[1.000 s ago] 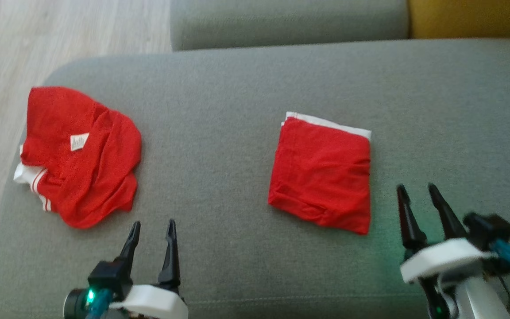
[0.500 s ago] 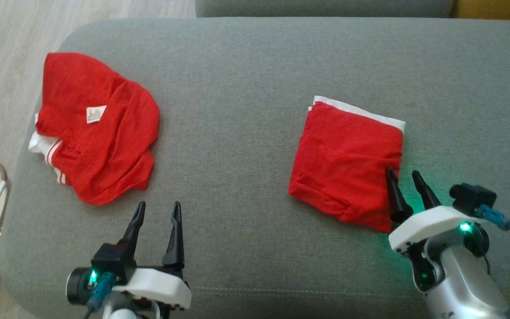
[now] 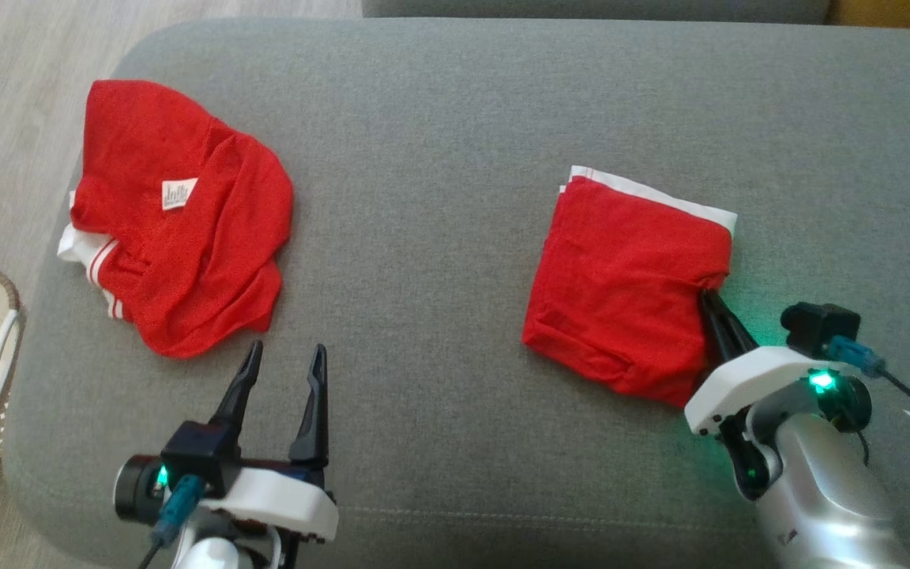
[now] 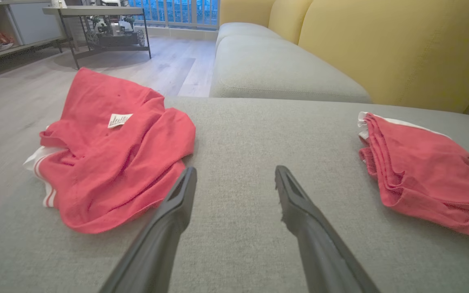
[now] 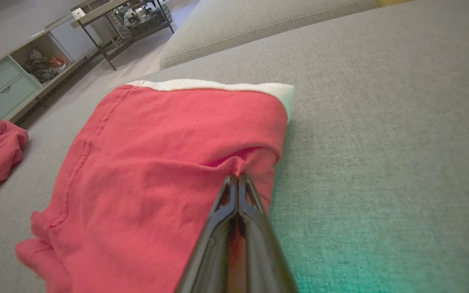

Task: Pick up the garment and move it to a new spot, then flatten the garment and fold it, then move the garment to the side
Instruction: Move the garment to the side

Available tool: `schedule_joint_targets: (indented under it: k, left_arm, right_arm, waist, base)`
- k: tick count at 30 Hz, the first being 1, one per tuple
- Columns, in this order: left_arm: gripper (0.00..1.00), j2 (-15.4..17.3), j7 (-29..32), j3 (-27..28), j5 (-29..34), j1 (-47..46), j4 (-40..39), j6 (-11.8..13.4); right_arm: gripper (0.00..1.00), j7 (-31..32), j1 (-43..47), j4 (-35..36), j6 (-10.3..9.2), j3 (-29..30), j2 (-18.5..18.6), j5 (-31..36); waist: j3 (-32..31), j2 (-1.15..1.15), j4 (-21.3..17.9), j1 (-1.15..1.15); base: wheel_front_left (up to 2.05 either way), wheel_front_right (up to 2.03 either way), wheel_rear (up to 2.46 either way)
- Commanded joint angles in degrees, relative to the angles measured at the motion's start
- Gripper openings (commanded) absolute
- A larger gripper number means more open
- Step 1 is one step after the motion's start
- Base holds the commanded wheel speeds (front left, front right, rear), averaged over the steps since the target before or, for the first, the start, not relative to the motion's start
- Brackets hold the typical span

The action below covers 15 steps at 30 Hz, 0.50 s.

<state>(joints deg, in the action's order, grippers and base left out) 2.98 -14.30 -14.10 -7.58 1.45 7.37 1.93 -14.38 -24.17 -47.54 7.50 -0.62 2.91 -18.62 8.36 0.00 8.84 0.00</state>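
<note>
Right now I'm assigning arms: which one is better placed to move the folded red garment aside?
Right. The right pincer is shut on the folded garment at its edge, puckering the cloth. The left pincer hangs open, well apart from it, near the crumpled garment.

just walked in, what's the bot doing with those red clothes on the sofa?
The right gripper is pinched shut on the right edge of the folded red garment, which lies on the grey sofa cushion; the fabric puckers at the fingertips. It looks set to move that garment to the side. The left gripper is open and holds nothing, just short of the crumpled red garment at the cushion's left end.
</note>
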Motion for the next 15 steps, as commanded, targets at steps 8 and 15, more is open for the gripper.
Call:
schedule_joint_targets:
  k: [8, 15]
  left_arm:
    - [1.0, -0.1, -0.7, -0.52, -1.18, -2.8, -4.16, 1.18]
    - [1.0, -0.1, -0.7, -0.96, -1.56, -3.36, -5.29, 1.95]
  right_arm:
    - [0.0, -0.62, -3.42, 0.84, -0.01, -2.6, 0.65, 11.6]
    - [0.0, 0.08, -6.26, -1.01, -0.01, -5.04, 3.25, 14.0]
  waist:
    - [-0.83, 0.0, -2.08, 0.0]
    - [-0.17, 0.0, -4.77, 0.0]
  base:
    - [0.0, 0.0, 0.0]
    - [0.0, 0.0, 0.0]
